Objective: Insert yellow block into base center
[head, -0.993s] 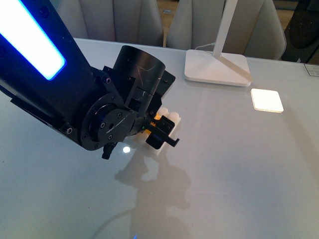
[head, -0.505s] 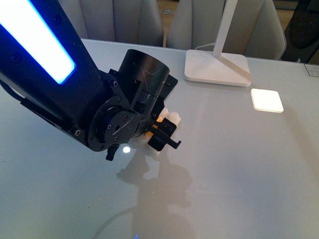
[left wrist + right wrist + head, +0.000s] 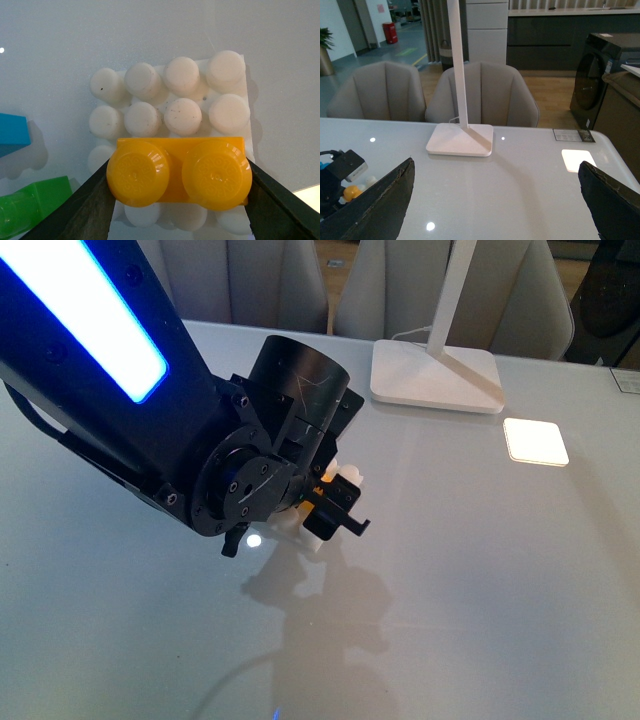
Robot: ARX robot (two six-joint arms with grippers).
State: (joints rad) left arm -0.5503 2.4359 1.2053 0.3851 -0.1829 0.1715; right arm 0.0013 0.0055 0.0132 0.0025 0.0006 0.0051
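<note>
In the left wrist view my left gripper (image 3: 179,175) is shut on the yellow block (image 3: 179,172), which has two round studs and hangs just over the white studded base (image 3: 170,100). It covers the base's third row of studs. In the front view the left arm hides most of the base (image 3: 345,480); only a sliver of the yellow block (image 3: 318,478) shows beside the left gripper (image 3: 330,502). My right gripper (image 3: 495,200) is open and empty, high above the table, with the yellow block (image 3: 351,192) small and far off.
A green brick (image 3: 32,205) and a blue brick (image 3: 12,135) lie beside the base. A white lamp foot (image 3: 435,375) stands at the back, and also shows in the right wrist view (image 3: 460,140). A bright square patch (image 3: 535,440) lies on the table at right.
My left arm has shifted slightly right and forward over the base, with the yellow block still in its grip.
</note>
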